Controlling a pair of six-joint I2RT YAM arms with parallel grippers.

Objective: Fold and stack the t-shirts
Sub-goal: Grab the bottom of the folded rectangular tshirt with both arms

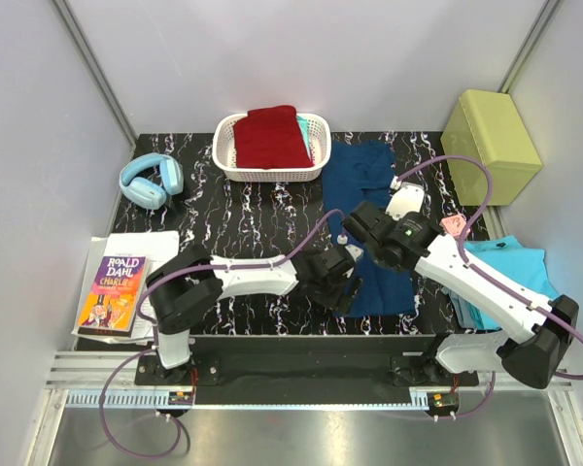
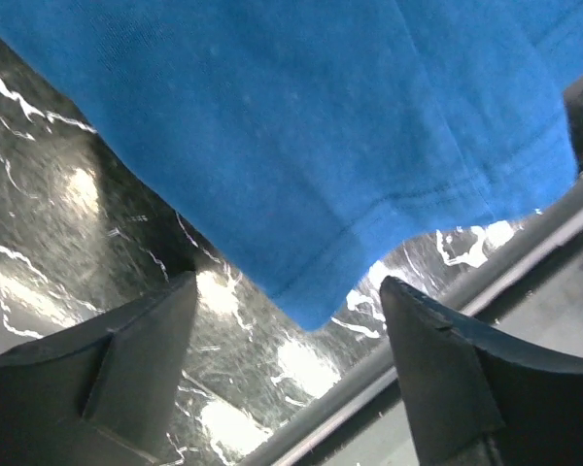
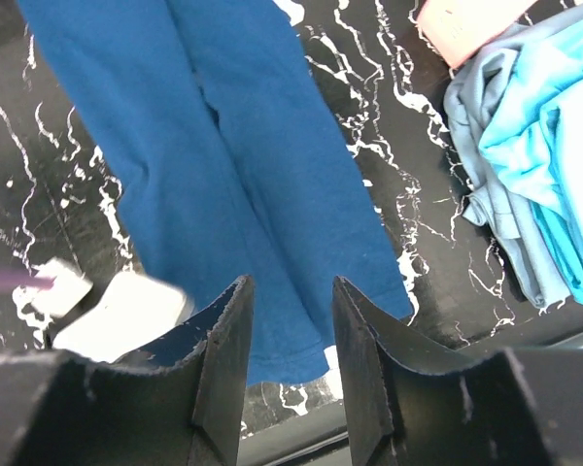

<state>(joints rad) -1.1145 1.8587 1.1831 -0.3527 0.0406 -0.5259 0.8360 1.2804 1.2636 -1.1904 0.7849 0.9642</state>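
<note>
- Currently the fold of the navy t-shirt is in hand; it is lying as a long narrow strip on the table.
- Left gripper is standing wide, straddling the hem corner, clamping nothing.
- Right gripper is hovering half-parted over the strip, apparently gripping nothing.
- Next move, as judged: pinching the hem and carrying it toward the far end.
- Red t-shirt is sitting in the basket; turquoise t-shirts are lying heaped at the right edge.
- Arms are hiding the strip's middle; no chest print is showing.
</note>
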